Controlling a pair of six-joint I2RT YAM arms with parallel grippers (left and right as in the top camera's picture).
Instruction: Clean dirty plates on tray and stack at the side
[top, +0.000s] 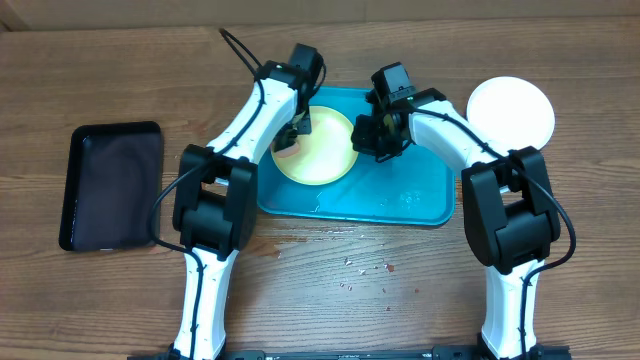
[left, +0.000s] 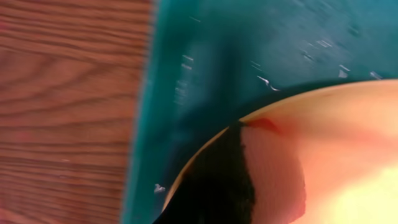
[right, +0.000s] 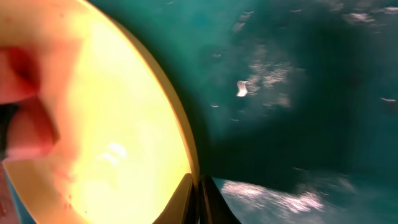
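So here's what we've got on the bench (top: 400, 300): we count two plates, two trays and two arms.

The yellow-green plate (top: 325, 150) sits in the turquoise tray (top: 420, 150), toward the tray's upper left part. The white plate (top: 511, 110) is off the tray, lying on the wood at the upper right of the overhead frame, just beside the tray's top right corner. The second tray is the black tray (top: 110, 185), far left and well apart from everything else.

The left hand (top: 297, 128) is down on the left edge of the yellow-green plate, with a pink pad (top: 285, 150) right under it. In the left wrist view we see that pad's dark scouring side against its pink side, and a bit of red smear (left: 264, 124) on the rim just above it. We can't tell whether that hand is clamped on the pad or just pressing it.

The right hand (top: 375, 135) is at the plate's right edge. Its wrist view is blurry: the rim runs down to something dark at the bottom middle of the frame. The hand is shut, and looks to be pinching the rim.

The tray floor at lower right has wet patches (top: 405, 198), and a scatter of small specks (top: 365, 265) lies on the wood below the tray.
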